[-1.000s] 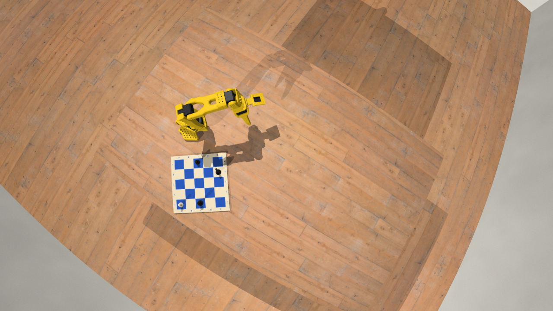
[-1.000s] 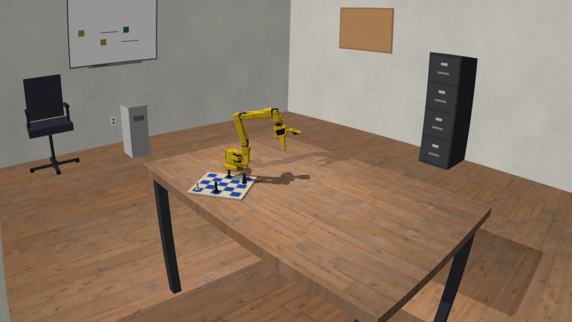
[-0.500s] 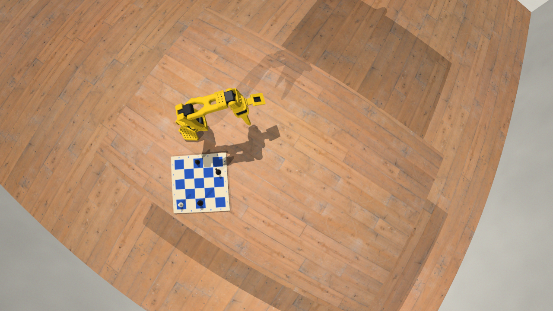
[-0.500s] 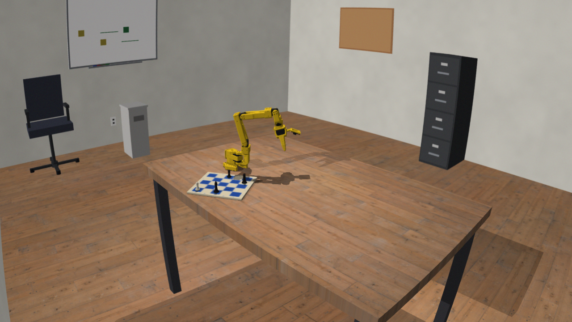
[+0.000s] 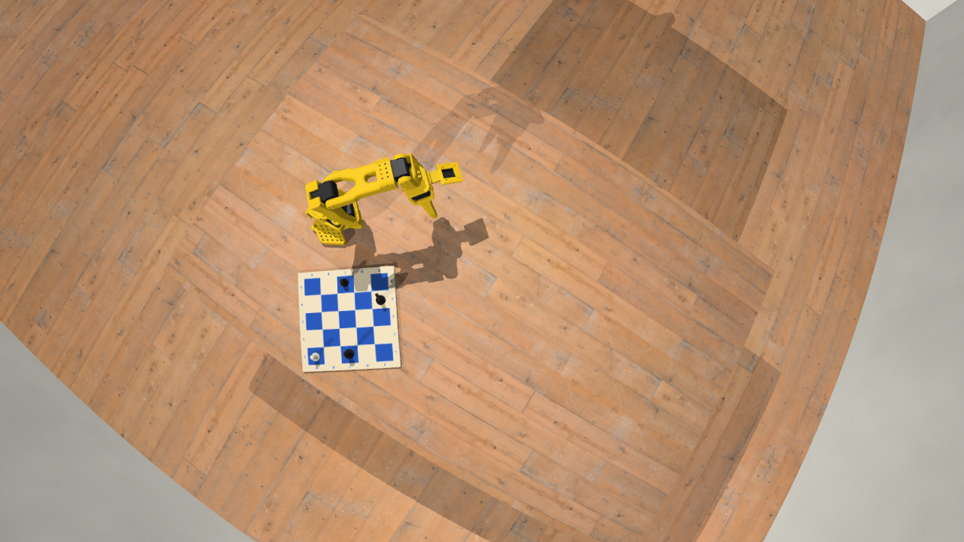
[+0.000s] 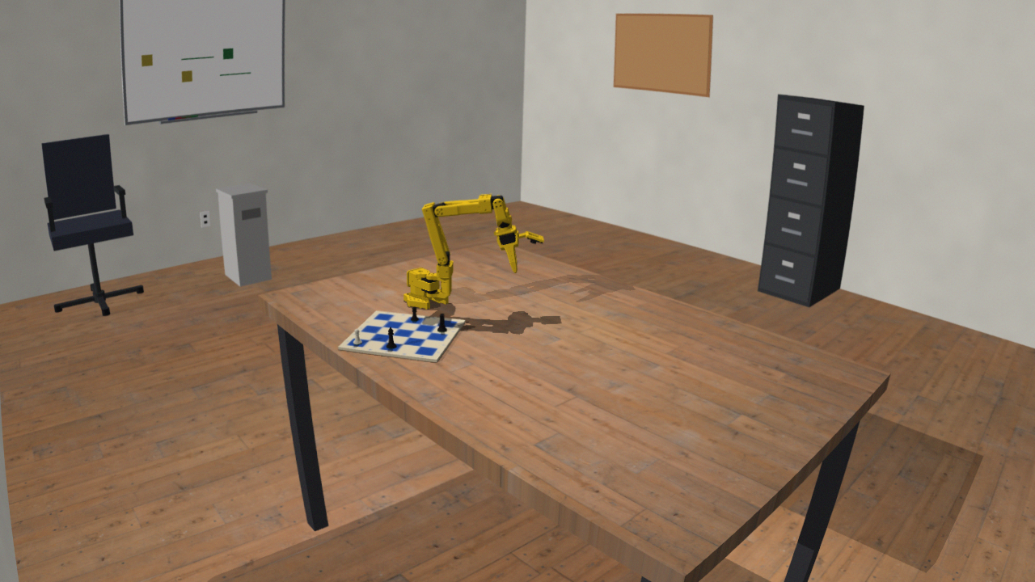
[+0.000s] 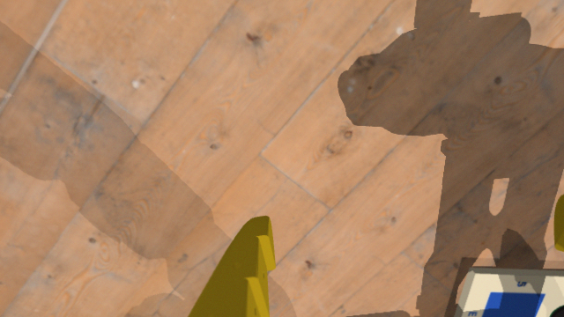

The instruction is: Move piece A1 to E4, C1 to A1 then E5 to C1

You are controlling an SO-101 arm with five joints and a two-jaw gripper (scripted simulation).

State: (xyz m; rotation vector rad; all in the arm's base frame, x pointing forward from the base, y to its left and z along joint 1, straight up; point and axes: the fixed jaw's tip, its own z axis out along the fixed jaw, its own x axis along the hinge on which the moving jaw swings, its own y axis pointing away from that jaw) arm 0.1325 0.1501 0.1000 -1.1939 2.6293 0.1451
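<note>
The blue-and-cream chessboard (image 5: pixel 349 321) lies on the table in front of my arm's base. A white piece (image 5: pixel 315 354) stands on its corner square far from the base, at the left. A black piece (image 5: pixel 348 353) stands two squares to the right in that same row. Another black piece (image 5: pixel 345 282) stands in the middle of the row nearest the base. A third black piece (image 5: pixel 379 296) stands in the right column, second row from the base. All stand upright. My gripper (image 5: pixel 430 208) hangs open and empty above bare table, right of the base and off the board. The wrist view shows its jaws apart and one board corner (image 7: pixel 511 292).
The arm's base (image 5: pixel 330 229) sits just beyond the board's edge. The table's left edge (image 6: pixel 318 347) runs close to the board. The board's edge letters are too small to read in the top and exterior views.
</note>
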